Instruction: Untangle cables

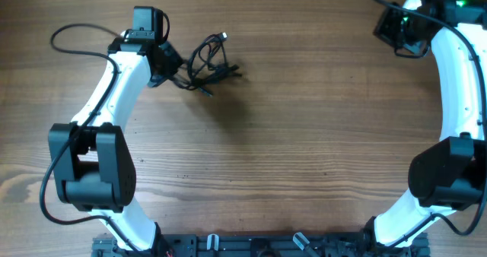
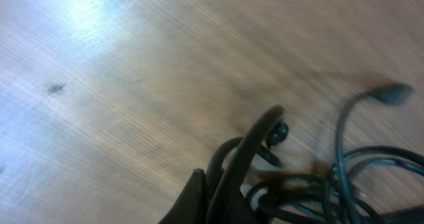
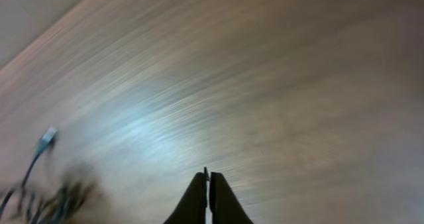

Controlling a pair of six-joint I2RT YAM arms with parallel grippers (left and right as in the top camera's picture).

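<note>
Viewing from above, I find the cables (image 1: 209, 59), a thin glossy black knot of limp loops with small plugs, just left of centre on the wood-grain bench (image 1: 304, 135), trailing rightward from my left tool (image 1: 169, 68), which looks pinched onto one strand. My right tool (image 3: 209, 187), fingers together and empty, sits well apart, far right.

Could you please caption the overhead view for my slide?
Left gripper pinches tangled black cables on the wooden table; right gripper shut, apart.
</note>
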